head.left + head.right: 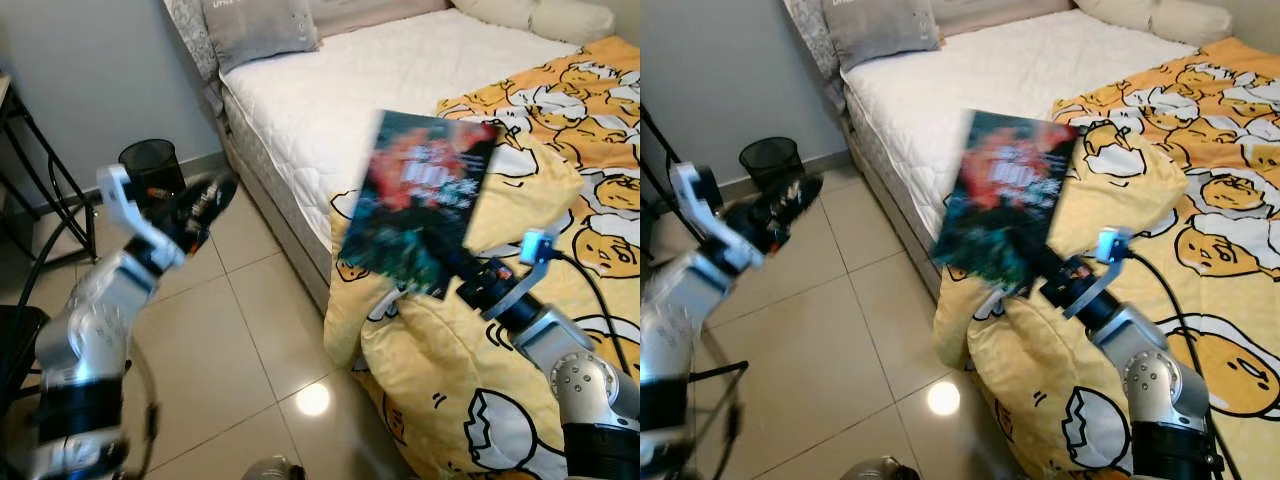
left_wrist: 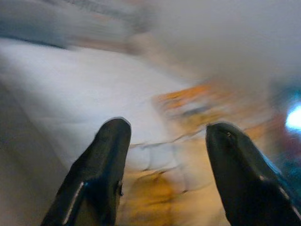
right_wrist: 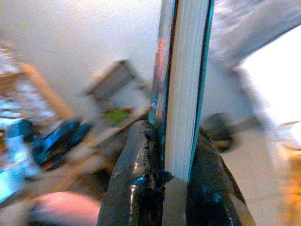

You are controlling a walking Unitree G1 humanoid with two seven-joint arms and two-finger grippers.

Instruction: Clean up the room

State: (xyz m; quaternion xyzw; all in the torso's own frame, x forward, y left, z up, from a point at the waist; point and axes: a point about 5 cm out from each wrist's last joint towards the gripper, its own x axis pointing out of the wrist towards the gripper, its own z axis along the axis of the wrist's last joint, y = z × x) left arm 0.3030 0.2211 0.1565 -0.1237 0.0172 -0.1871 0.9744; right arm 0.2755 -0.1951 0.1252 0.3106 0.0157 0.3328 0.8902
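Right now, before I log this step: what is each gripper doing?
Left gripper: open, holding nothing, raised over the floor beside the bed.
Right gripper: shut on the book, held up above the yellow duvet.

Blurred book cover, smeared wrist views

You could not read the book [image 1: 420, 200] cover: motion blur smeared its print, and its lower part hid one of the right gripper [image 1: 455, 272] fingertips. The left gripper [image 1: 205, 205] was blurred too. Your left wrist view showed the bed [image 2: 70, 89] only as streaks; your right wrist view left the background furniture unrecognisable.
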